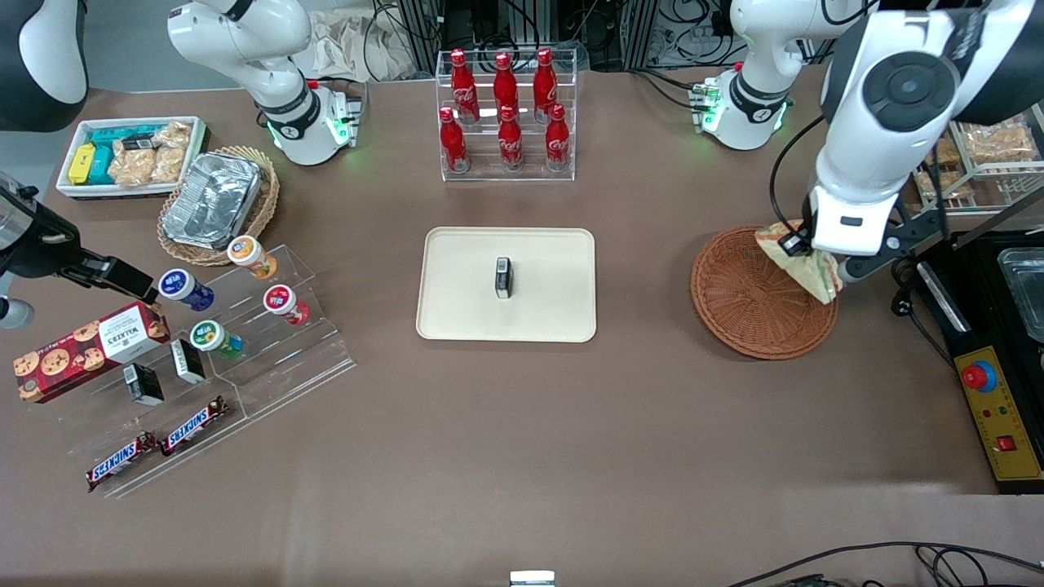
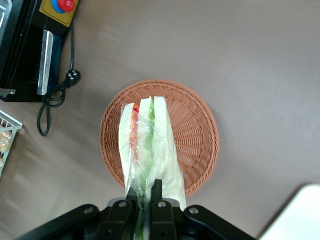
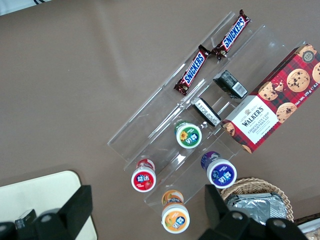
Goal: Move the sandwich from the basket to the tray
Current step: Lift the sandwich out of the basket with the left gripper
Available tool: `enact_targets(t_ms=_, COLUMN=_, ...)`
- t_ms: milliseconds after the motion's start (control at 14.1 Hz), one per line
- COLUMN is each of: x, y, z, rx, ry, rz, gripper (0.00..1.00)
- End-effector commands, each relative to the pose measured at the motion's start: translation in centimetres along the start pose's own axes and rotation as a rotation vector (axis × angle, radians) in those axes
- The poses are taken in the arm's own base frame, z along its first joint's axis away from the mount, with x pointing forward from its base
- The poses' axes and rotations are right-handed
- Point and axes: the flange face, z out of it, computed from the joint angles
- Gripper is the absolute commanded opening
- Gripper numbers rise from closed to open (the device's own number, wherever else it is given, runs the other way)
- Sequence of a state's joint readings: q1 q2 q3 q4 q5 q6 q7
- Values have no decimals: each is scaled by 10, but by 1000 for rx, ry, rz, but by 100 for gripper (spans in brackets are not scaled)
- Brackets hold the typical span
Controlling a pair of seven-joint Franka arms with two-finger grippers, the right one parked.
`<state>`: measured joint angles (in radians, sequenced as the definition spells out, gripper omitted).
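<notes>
The wrapped triangular sandwich hangs in the air above the reddish-brown wicker basket, over the basket's rim toward the working arm's end. My gripper is shut on the sandwich's narrow end, its black fingers pinching the clear wrap. Red, orange and green filling shows along the sandwich's edge. The cream tray lies flat at the table's middle, toward the parked arm from the basket. A small black box stands on the tray.
A clear rack of red cola bottles stands farther from the front camera than the tray. A black appliance with a yellow control box and a power cord lies beside the basket at the working arm's end. Snack displays sit toward the parked arm's end.
</notes>
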<state>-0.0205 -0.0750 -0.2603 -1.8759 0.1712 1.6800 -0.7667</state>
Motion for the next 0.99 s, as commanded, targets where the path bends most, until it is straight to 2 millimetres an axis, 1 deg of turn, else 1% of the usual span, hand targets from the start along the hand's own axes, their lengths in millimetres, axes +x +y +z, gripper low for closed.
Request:
enact_targets(t_ms=0, x=4, y=-7, z=-28, rx=-26, ry=-54, rz=87, gripper=0)
enact_targets(t_ms=142, x=1, y=-6, z=-30, rx=-39, ry=-67, rz=123, gripper=0)
enact_targets(t_ms=212, x=-3, y=-2, z=-31, rx=-48, ry=-73, rz=146, gripper=0)
enact_targets(t_ms=283, x=-8, y=4, z=-30, rx=-54, ry=-82, rz=158, gripper=0)
enact_targets(t_ms=425, x=-25, y=22, z=-30, rx=-54, ry=-88, rz=190, gripper=0)
enact_targets(t_ms=566, x=-47, y=44, z=-28, rx=-46, ry=-93, rz=226, gripper=0)
enact_targets(t_ms=637, x=-60, y=58, z=-26, rx=-46, ry=-105, rz=235, gripper=0)
enact_targets(t_ms=779, x=-87, y=92, z=-18, rx=-38, ry=-111, rz=275, gripper=0)
enact_targets(t_ms=920, x=-105, y=124, z=-7, rx=-56, ry=-100, rz=317, gripper=0)
